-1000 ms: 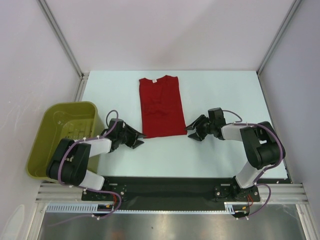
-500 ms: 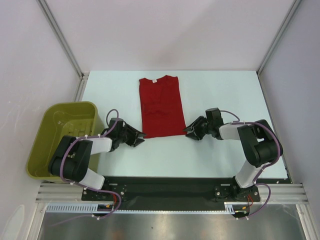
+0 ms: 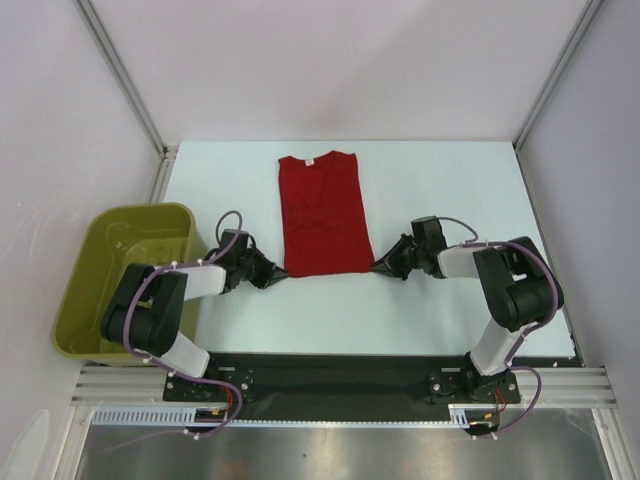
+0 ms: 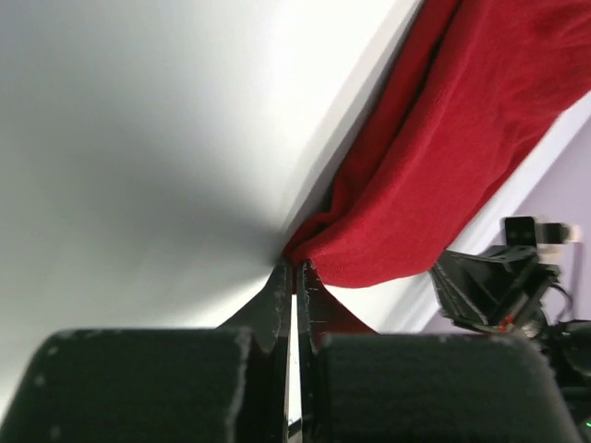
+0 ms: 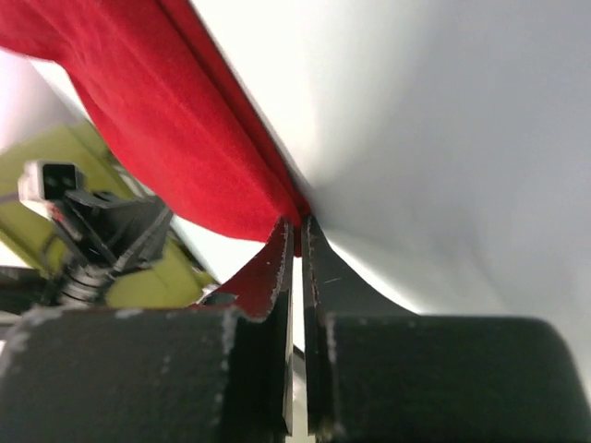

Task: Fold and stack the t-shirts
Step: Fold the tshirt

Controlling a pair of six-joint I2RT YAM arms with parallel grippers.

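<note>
One dark red t-shirt [image 3: 320, 210] lies on the white table [image 3: 450, 180], folded into a long narrow strip with its neck and white label at the far end. My left gripper [image 3: 281, 276] is shut on the shirt's near left corner, low on the table. My right gripper [image 3: 377, 267] is shut on the near right corner. In the left wrist view the red t-shirt [image 4: 434, 185] bunches right at the closed left gripper [image 4: 295, 268]. In the right wrist view the t-shirt [image 5: 166, 120] meets the closed right gripper [image 5: 297, 223] the same way.
An olive-green plastic basket [image 3: 110, 260] stands off the table's left edge, beside my left arm; its wall [image 5: 157, 277] shows in the right wrist view. Metal frame posts rise at the table's far corners. White walls enclose the back and sides.
Both grippers stayed at the shirt's near corners and went from open to shut on the fabric. The shirt has stayed where it lay.
</note>
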